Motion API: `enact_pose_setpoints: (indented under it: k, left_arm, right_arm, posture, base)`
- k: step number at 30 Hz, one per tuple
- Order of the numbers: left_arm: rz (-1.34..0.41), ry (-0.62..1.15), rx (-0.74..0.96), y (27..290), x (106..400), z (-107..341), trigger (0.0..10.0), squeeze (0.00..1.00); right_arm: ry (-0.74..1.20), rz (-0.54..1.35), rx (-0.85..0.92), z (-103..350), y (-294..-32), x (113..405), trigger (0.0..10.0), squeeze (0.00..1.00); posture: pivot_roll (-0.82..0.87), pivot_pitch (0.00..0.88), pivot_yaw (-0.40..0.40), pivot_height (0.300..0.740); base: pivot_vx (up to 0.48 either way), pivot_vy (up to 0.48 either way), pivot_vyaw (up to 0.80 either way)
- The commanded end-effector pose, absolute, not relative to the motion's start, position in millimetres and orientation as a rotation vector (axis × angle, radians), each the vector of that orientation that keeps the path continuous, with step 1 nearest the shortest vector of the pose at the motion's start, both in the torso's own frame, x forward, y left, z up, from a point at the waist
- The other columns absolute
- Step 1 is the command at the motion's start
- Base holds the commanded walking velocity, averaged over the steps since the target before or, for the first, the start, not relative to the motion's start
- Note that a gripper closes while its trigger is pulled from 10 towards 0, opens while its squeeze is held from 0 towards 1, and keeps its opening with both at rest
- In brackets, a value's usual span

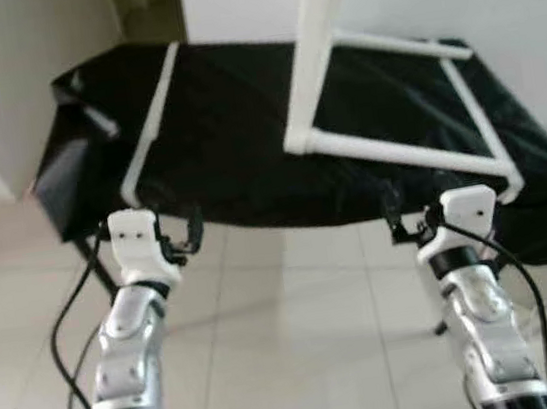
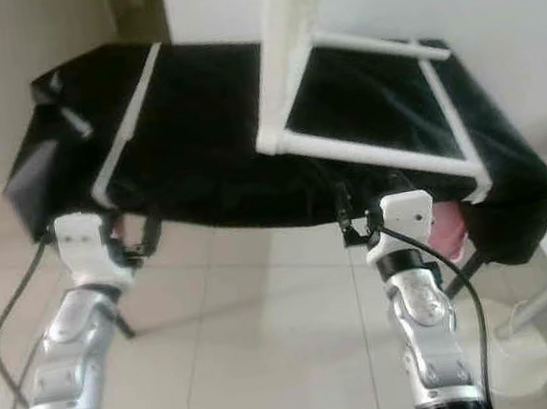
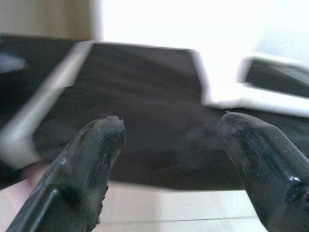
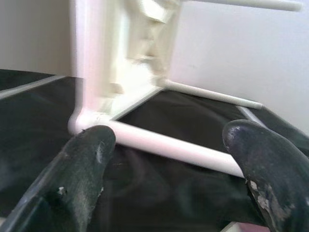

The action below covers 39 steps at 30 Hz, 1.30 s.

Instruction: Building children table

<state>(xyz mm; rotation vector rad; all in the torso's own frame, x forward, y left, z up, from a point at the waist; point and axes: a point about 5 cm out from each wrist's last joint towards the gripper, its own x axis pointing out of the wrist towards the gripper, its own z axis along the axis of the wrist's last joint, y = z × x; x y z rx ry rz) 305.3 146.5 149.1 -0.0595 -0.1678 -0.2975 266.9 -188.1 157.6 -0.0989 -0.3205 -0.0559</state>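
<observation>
White frame [image 1: 402, 147] on the black-draped table [image 1: 235, 139], tabletop standing upright on its edge, legs sticking out sideways, one running along the near edge. Flat white strip on the cover left of the frame, pointing away. Left gripper [image 3: 164, 159] and right gripper [image 4: 169, 159] just short of the table edge, jaws wide, holding nothing.

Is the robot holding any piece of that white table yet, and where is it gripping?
Nothing is held. The left gripper and right gripper are both open, hovering short of the black-covered table, where the white frame stands untouched.
</observation>
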Motion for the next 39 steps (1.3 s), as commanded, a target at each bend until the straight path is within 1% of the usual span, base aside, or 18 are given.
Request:
enact_pose_setpoints:
  k: [1,31,39]
  left_arm:
    - [-0.276,-0.165,-0.059,154.9,305.3,149.2,10.0,0.0]
    - [-0.271,-0.17,-0.044,155.7,303.3,150.3,10.0,0.0]
    - [-0.272,-0.192,-0.066,158.1,297.0,150.8,10.0,0.0]
  right_arm:
    - [-0.328,-0.036,-0.088,158.1,-182.9,267.9,10.0,0.0]
    - [-0.318,-0.009,-0.08,155.2,-179.0,268.9,10.0,0.0]
    - [-0.271,0.1,-0.068,145.7,-169.4,265.2,10.0,0.0]
  posture:
    - [0.01,0.0,-0.05,0.74]
    - [0.02,0.0,-0.052,0.74]
    - [0.02,0.01,-0.05,0.74]
  base:
    - [0.274,0.0,0.0]
    - [0.273,0.0,0.0]
    - [0.0,0.0,0.0]
